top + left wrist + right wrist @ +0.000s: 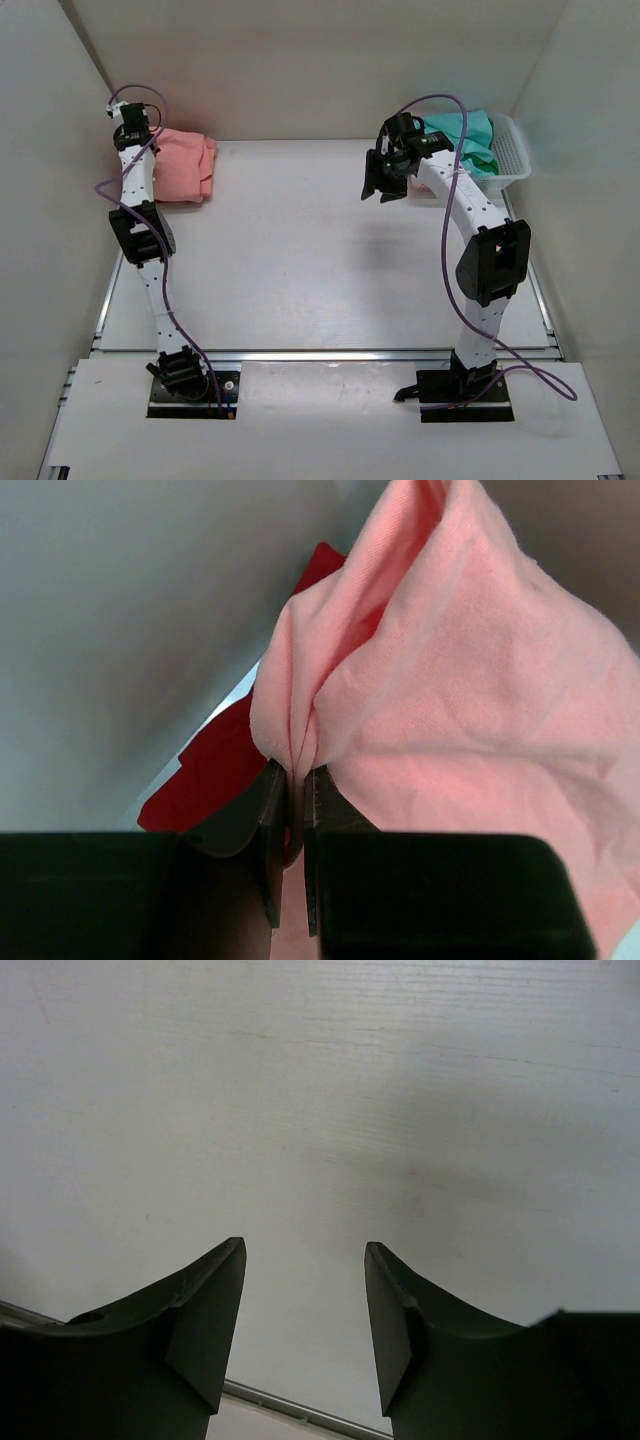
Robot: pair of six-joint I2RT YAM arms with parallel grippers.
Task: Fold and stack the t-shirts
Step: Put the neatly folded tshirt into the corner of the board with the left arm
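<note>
Left gripper (295,780): jaws nearly closed, pinching a raised fold of the salmon-pink t-shirt (470,700); the cloth is gathered to a ridge right between the fingertips.
Salmon-pink t-shirt: upper left of the top view, a bunched, roughly folded heap on the table (300,250), close to the back corner.
Deep red t-shirt (215,770): under the pink one; in the left wrist view it shows at the left and through a gap near the top. It cannot be made out from above.
Right gripper (304,1247): jaws wide apart and holding nothing, over bare table surface, upper right of centre in the top view.
Teal-green t-shirt (462,135): crumpled in the white basket (515,160) at the upper right, spilling over its rim.
Beside the left gripper: the left side wall (40,200) stands close by; the left arm's outer link covers the pink shirt's left edge from above.
Beside the right gripper: the basket lies just behind it, and the right arm's forearm crosses the basket's near left corner.
Cables: a purple cable (443,250) loops above the right wrist and runs down that arm; another follows the left arm.
</note>
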